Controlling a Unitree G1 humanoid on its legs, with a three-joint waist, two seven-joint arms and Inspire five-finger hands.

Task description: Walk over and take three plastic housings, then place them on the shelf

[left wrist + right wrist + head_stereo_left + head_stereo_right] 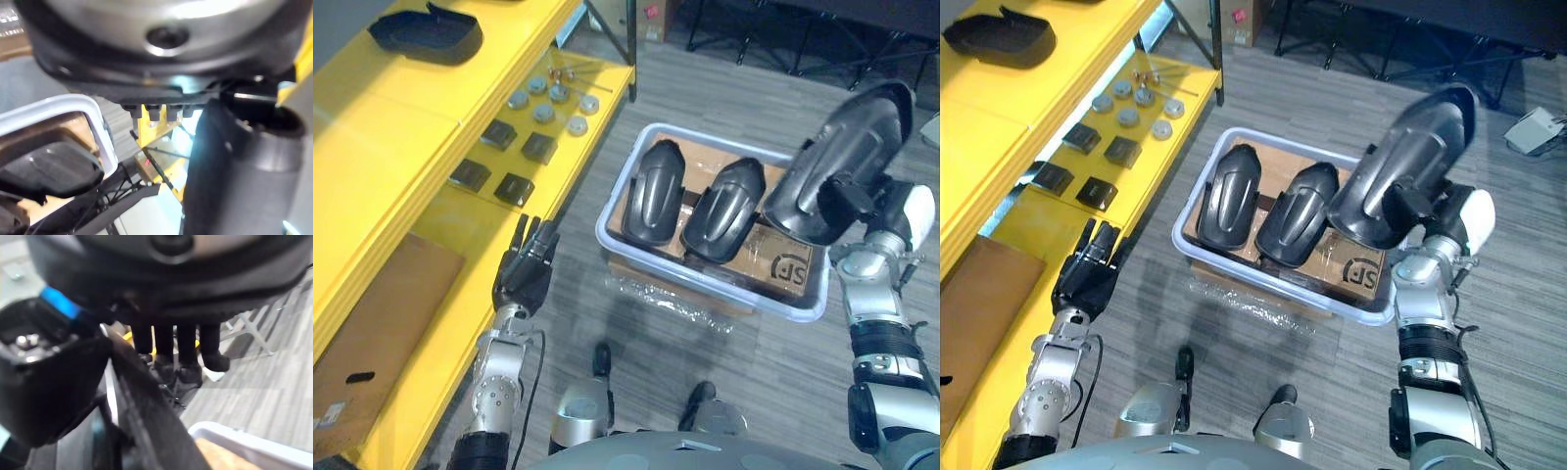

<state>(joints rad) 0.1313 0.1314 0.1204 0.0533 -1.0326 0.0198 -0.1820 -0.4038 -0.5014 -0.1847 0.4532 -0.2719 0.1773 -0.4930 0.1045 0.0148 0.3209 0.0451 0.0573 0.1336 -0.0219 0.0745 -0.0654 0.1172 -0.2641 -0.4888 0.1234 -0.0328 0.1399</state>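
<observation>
Plastic housing (842, 162), black and shell-shaped: held in the air over the right end of the tub (615, 201), tilted, its narrow end pointed up and away. It is gripped by the right hand (857, 196). In the right wrist view the fingers (178, 347) are seen curled over the housing's edge with the thumb set against the other side, so the hand is clamped on it. No contact between this housing and the tub can be seen.

Two more housings (653, 191) (724, 208) are laid side by side inside the pale tub, rounded backs up, on brown cardboard (793, 264). The tub is set on the grey floor (724, 78) just beside the yellow shelf (401, 127). Crumpled clear film (675, 299) is seen along the tub's near side.

A fourth housing (426, 34) is found on the shelf's upper level, at the far left.

Left hand (524, 269): held at the edge of the shelf's lower level, fingers straight and slightly spread, nothing held. It is kept well apart from the tub.

On the lower level, dark square blocks (539, 147) are set out in pairs, with grey round discs (544, 113) beyond them. A flat brown cardboard sheet (382, 323) is laid at the near end.
</observation>
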